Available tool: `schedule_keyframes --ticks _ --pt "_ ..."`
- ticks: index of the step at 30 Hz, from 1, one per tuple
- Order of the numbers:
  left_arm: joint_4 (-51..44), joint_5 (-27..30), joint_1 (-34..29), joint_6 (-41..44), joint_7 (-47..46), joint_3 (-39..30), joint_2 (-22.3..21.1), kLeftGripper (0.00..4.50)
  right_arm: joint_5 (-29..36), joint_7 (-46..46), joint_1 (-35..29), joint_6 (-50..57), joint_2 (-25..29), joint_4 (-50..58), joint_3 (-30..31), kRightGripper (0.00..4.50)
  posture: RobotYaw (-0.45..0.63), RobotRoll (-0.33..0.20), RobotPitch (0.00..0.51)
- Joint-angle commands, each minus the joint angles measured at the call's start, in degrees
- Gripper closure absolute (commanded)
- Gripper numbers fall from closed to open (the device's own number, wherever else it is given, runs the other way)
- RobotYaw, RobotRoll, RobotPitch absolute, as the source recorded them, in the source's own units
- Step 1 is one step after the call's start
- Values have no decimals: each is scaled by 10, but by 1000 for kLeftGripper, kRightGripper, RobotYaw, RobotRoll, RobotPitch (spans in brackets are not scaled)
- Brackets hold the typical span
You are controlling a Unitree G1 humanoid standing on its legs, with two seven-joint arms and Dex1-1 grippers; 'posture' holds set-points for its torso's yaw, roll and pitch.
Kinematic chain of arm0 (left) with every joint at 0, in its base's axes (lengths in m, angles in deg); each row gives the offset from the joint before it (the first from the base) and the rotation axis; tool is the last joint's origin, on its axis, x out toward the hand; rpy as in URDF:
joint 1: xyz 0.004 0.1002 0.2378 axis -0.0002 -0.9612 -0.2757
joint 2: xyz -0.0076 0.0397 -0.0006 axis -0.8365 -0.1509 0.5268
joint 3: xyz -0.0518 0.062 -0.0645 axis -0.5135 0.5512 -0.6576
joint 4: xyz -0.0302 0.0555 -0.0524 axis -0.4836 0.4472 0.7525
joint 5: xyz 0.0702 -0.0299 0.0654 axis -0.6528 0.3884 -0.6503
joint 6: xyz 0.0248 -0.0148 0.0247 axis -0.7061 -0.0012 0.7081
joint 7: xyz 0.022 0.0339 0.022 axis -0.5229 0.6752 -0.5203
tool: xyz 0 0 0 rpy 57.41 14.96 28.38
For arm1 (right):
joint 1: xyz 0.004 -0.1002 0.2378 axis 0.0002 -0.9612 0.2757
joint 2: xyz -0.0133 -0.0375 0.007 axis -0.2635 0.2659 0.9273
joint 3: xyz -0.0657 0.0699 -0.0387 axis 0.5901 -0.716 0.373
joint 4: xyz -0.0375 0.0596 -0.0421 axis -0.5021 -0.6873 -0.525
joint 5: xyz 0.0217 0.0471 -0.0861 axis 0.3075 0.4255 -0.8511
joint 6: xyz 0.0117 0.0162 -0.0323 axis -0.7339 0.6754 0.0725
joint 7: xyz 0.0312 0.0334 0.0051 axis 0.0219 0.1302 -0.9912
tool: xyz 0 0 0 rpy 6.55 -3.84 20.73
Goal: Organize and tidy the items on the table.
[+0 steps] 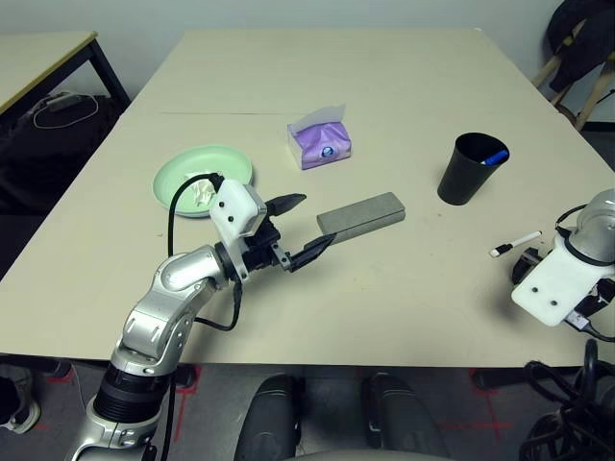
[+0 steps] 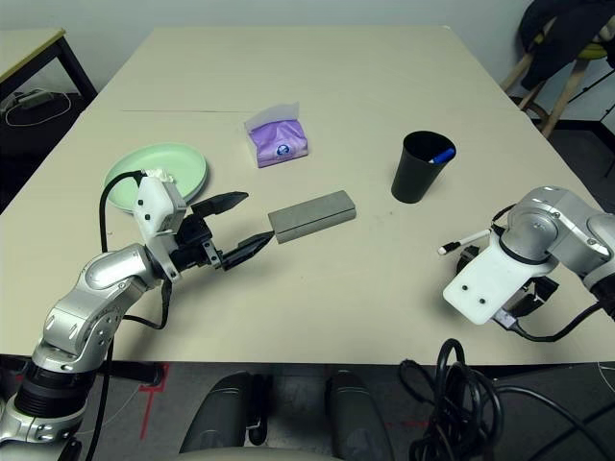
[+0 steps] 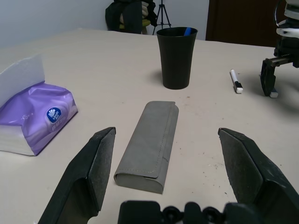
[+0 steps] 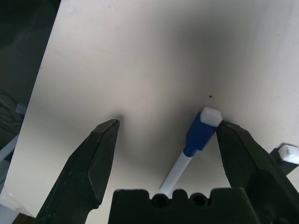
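A grey glasses case [image 1: 361, 214] lies mid-table just beyond my left gripper [image 1: 314, 220], which stands open with the case's near end [image 3: 149, 144] in line between its fingers, untouched. To the left sits a mint green plate [image 1: 204, 173] holding a crumpled white tissue [image 1: 202, 193]. A black cup [image 1: 471, 169] with a blue-tipped pen inside stands to the right. Near the right edge of the table [image 1: 384, 86], my right gripper [image 4: 166, 123] hangs open over the white pen [image 4: 198, 135], whose blue cap lies close to one finger [image 4: 233, 144].
A purple tissue pack [image 1: 319, 142] stands behind the case. A smaller table [image 1: 38, 53] with black legs is at the far left, and a chair [image 1: 577, 48] with dark clothing is at the far right. Cables [image 2: 471, 394] hang by the front right edge.
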Motion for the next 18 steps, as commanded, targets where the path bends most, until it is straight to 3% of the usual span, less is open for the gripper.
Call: schedule_keyframes --ticks 1,2,11,18 --pt "0 -6 2 3 2 3 -2 0 -15 23 -27 2 -15 3 8 391 17 0 124" --pt "1 -6 3 3 2 4 -2 0 -18 29 -31 4 -18 4 6 597 17 0 124" --pt "3 -7 2 1 4 5 -2 0 -26 49 -49 17 -31 9 -9 4018 17 0 121" --pt "6 -7 5 1 5 5 -2 0 -25 51 -51 26 -36 8 -17 4083 15 0 116"
